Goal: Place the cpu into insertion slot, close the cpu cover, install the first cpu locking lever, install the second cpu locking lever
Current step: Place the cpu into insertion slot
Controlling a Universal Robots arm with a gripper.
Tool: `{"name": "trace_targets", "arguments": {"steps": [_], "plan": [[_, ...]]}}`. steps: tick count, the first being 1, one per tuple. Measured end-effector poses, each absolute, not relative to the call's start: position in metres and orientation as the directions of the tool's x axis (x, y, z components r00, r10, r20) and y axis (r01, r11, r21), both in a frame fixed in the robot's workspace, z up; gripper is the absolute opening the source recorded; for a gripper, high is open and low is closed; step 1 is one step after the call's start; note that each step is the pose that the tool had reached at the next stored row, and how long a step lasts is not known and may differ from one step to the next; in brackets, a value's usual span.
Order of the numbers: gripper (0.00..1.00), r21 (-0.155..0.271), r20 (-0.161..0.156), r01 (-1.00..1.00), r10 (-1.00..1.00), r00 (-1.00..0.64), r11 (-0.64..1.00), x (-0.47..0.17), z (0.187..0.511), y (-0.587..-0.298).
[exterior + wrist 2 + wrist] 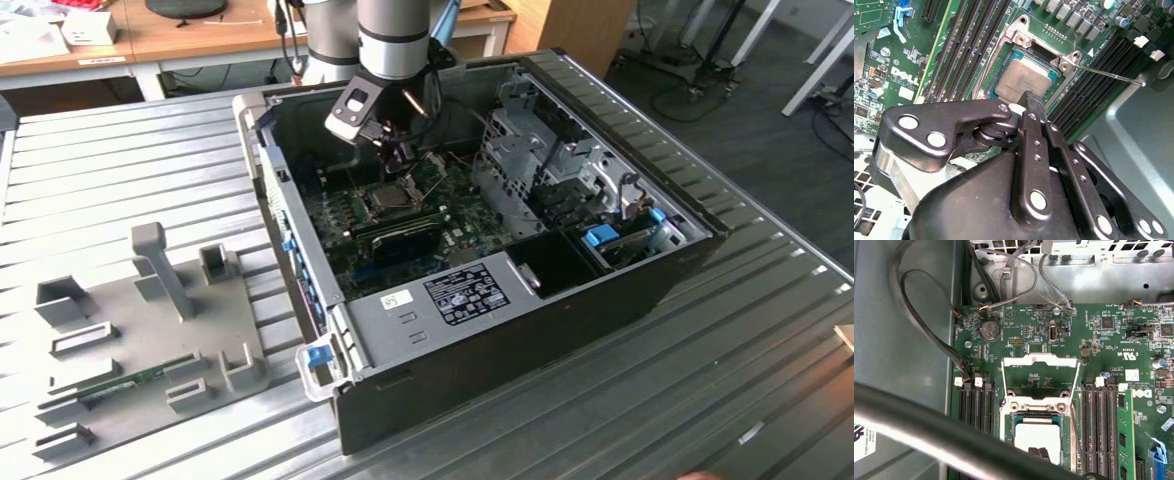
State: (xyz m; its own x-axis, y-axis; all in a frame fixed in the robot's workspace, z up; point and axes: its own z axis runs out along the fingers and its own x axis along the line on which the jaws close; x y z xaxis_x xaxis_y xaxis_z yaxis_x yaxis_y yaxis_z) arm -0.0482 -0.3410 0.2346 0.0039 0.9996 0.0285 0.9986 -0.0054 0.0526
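The chip (1024,80) lies flat in the socket (1030,49), silver top up — the cover (1040,359) is swung open off the socket's hinge edge. The jaws are pinched together, gripping nothing, tips at the chip's edge. Memory slots (1099,425) flank the socket, all inside a computer case (467,375) on the desk (134,170).
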Motion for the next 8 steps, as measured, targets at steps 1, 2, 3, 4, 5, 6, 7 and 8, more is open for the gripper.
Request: {"name": "trace_targets", "arguments": {"steps": [1, 2, 3, 4, 5, 6, 7, 8], "plan": [[0.10, 0.053, 0.029, 0.999, 1.000, 0.004, -0.006, -0.0482, 0.2343, -0.3409], [0.10, 0.053, 0.029, 0.999, 1.000, 0.004, -0.005, -0.0481, 0.2338, -0.3409], [0.10, 0.053, 0.029, 0.999, 1.000, 0.004, -0.005, -0.0481, 0.2335, -0.3409], [0.10, 0.053, 0.028, 0.999, 1.000, 0.004, -0.005, -0.0481, 0.2333, -0.3410], [0.10, 0.052, 0.028, 0.999, 1.000, 0.004, -0.005, -0.0478, 0.2333, -0.3410], [0.10, 0.053, 0.028, 0.999, 1.000, 0.004, -0.005, -0.0474, 0.2332, -0.3410], [0.10, 0.053, 0.028, 0.999, 1.000, 0.004, -0.005, -0.0471, 0.2331, -0.3410], [0.10, 0.053, 0.029, 0.999, 1.000, 0.004, -0.005, -0.0468, 0.2330, -0.3410]]}}
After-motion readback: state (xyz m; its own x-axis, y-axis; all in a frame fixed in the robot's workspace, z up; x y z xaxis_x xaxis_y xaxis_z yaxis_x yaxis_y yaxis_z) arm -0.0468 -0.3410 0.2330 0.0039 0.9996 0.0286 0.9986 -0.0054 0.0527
